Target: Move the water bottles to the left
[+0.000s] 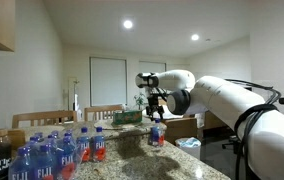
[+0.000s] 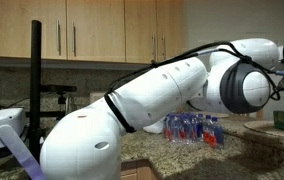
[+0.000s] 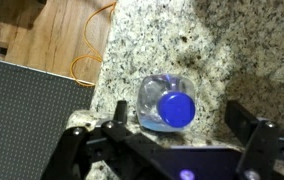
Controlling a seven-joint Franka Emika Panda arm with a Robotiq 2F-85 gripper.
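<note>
While the gripper (image 3: 172,125) hangs spread wide in the wrist view, a small clear plastic water bottle with a blue cap (image 3: 175,108) stands upright directly below it. The bottle sits between the two dark fingers (image 3: 250,128) and touches neither. It rests on the speckled granite bench (image 3: 232,40), near the edge where wood floor (image 3: 62,30) shows. The step in hand looks like the grasp of this lone bottle. To do it well, I would come straight down with the cap centred and close on the body below the cap, since a light bottle tips readily if one finger arrives first. No writing shows from above.

In an exterior view the gripper (image 1: 157,102) sits just above the same bottle (image 1: 157,133). More red-labelled bottles (image 1: 90,145) stand well apart from it, beside a wrapped pack of blue-capped bottles (image 1: 30,160) marked "FIJI". The red labels are too small to read.

In an exterior view the white arm (image 2: 152,100) fills the frame. A cluster of red-labelled bottles (image 2: 192,128) shows beneath it, and the gripper I cannot make out — nothing legible here.
</note>
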